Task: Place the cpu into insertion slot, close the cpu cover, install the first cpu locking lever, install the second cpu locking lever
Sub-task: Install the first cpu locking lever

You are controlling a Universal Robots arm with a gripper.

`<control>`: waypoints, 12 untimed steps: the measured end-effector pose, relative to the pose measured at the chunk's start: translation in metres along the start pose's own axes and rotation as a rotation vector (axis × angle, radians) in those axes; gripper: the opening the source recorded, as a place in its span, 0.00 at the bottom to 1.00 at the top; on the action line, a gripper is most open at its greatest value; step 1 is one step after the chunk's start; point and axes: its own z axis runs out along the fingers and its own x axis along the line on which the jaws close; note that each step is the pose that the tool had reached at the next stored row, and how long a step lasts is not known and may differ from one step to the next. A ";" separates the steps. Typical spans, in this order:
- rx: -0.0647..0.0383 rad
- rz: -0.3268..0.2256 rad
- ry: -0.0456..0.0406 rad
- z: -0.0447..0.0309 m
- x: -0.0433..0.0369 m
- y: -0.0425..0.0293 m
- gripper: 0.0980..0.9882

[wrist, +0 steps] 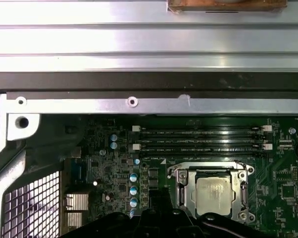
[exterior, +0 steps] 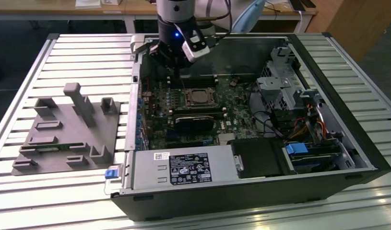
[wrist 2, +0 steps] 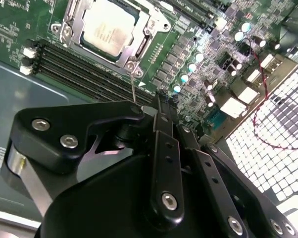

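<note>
The cpu (wrist 2: 107,27) (wrist: 216,194) (exterior: 198,98) lies flat in the insertion slot (wrist 2: 139,54) on the green board, its pale metal face up. The cpu cover (wrist 2: 72,20) (wrist: 184,191) lies flat around it as a silvery frame. A thin wire locking lever (wrist 2: 133,84) stands up from the socket's corner, and its top end reaches the tip of my gripper (wrist 2: 149,106). In the exterior view my gripper (exterior: 176,67) hangs inside the open computer case, just beyond the socket toward the case's far wall. Its black body (wrist: 159,220) is also in the first wrist view.
Long black memory slots (wrist 2: 79,69) (wrist: 201,141) run beside the socket. A black heatsink block (exterior: 194,122) sits on its near side. The case's metal wall (wrist: 149,82), a drive cage (exterior: 281,86), cables (exterior: 278,124) and the power supply (exterior: 182,168) surround the board. A grey fixture (exterior: 67,129) lies on the slatted table.
</note>
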 end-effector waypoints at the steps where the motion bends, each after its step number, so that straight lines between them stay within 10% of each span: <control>1: 0.000 0.000 0.0000 0.0004 0.0004 0.0012 0.01; 12: 0.000 0.000 0.0000 0.0075 0.0018 0.0083 0.01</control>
